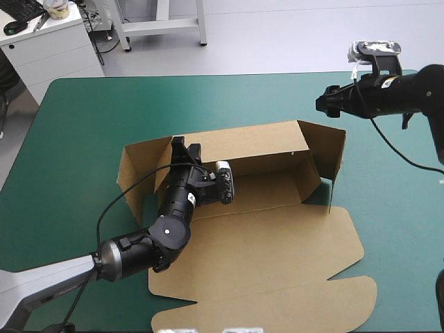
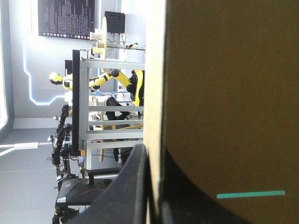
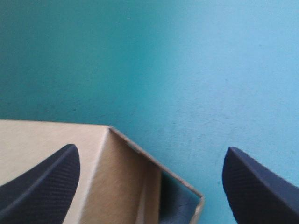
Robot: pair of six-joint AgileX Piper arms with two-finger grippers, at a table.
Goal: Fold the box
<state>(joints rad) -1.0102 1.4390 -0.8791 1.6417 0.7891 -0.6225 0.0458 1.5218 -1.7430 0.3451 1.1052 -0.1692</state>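
The brown box (image 1: 277,236) lies mid-table with its back wall and both end flaps raised and its lid flat toward the front edge. My left gripper (image 1: 180,143) reaches over the left part of the back wall. In the left wrist view the wall's (image 2: 224,93) edge runs between the black fingers (image 2: 133,186), so my left gripper (image 2: 156,154) is shut on it. My right gripper (image 1: 325,104) hangs open above the table, beyond the box's right end. Its wrist view looks down on a box corner (image 3: 117,154) below my right gripper (image 3: 150,150), with nothing between the fingers.
The right end flap (image 1: 331,149) stands upright below and in front of the right gripper. The teal-green cover (image 1: 208,104) stretches from the back wall to the table's far edge and past the box's right side (image 1: 395,208).
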